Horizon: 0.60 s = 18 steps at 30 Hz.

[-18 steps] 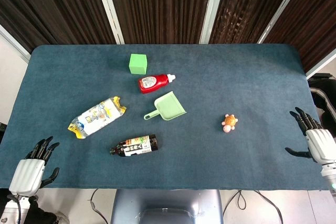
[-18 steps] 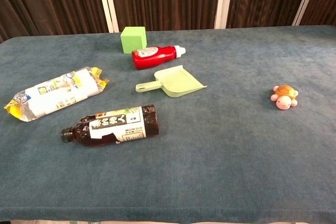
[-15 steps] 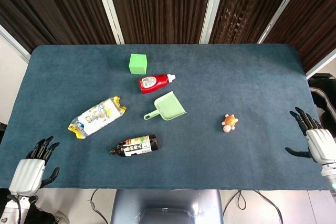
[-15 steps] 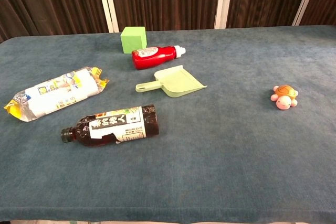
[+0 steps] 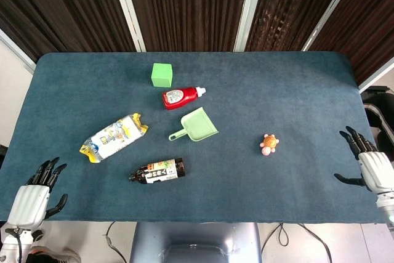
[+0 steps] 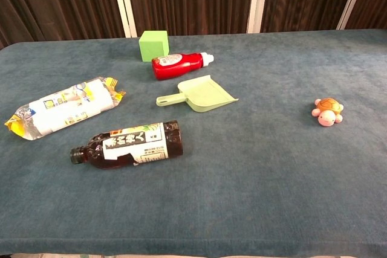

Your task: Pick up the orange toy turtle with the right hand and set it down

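Observation:
The orange toy turtle [image 5: 269,144] [image 6: 328,112] with pink head and feet sits on the blue table, right of centre, with nothing touching it. My right hand [image 5: 369,164] hovers at the table's right edge, well to the right of the turtle, its fingers spread and empty. At the near left corner my left hand [image 5: 36,193] hangs off the table edge, fingers apart, holding nothing. Neither hand shows in the chest view.
Left of the turtle lie a green dustpan [image 5: 195,125], a red bottle [image 5: 180,96], a green cube [image 5: 162,74], a dark bottle on its side [image 5: 157,170] and a snack packet [image 5: 114,137]. Bare cloth surrounds the turtle.
My left hand has slipped slightly down and left, off the table corner. The right hand and all objects stay where they were.

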Tool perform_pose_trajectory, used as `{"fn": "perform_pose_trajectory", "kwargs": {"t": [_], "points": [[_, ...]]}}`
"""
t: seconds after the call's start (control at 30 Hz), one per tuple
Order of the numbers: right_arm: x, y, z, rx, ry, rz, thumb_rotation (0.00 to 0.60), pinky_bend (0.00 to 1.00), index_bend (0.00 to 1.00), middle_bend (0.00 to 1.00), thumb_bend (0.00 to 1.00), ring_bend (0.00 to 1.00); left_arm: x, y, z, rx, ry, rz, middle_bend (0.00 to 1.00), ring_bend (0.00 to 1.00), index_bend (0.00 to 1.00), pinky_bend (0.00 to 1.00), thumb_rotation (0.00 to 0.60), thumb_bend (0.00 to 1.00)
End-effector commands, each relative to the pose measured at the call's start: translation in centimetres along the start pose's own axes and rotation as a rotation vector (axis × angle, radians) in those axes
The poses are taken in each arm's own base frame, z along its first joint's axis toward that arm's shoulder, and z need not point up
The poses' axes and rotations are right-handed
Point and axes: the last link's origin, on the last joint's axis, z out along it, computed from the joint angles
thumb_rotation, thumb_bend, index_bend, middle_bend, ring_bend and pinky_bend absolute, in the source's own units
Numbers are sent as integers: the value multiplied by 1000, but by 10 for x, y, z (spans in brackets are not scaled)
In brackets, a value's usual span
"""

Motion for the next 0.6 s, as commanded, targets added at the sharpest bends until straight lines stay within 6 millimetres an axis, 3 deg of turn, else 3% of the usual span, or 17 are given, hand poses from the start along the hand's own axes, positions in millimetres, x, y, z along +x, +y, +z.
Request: {"fn": "perform_pose_trajectory", "kwargs": {"t": [0.03,0.1,0.27,0.43,0.53,0.6], "points": [[-1,-1,1,5,3,-7,600,297,129,76,41,115,2,0,1,-15,38,-9,47,69,133,331,600,343],[-2,-1,3,8,-2,-16,600,297,129,77,41,121,4,2,3,-30,81,-14,48,69,133,330,600,343],[-9,-4,12,24,-33,-13,600,360,152,132,41,310,5,0,0,-49,142,-6,47,69,134,330,600,345],[-16,-20,33,85,-84,-1,600,410,224,173,41,361,3,-1,1,-38,121,-12,48,69,133,330,600,346],[-23,-33,52,134,-115,-12,600,459,263,199,41,452,1,0,1,-41,101,-14,48,69,133,331,600,346],[-28,-41,65,159,-132,-24,600,543,289,215,41,557,0,-1,0,-41,93,-16,47,69,134,331,600,345]]}}
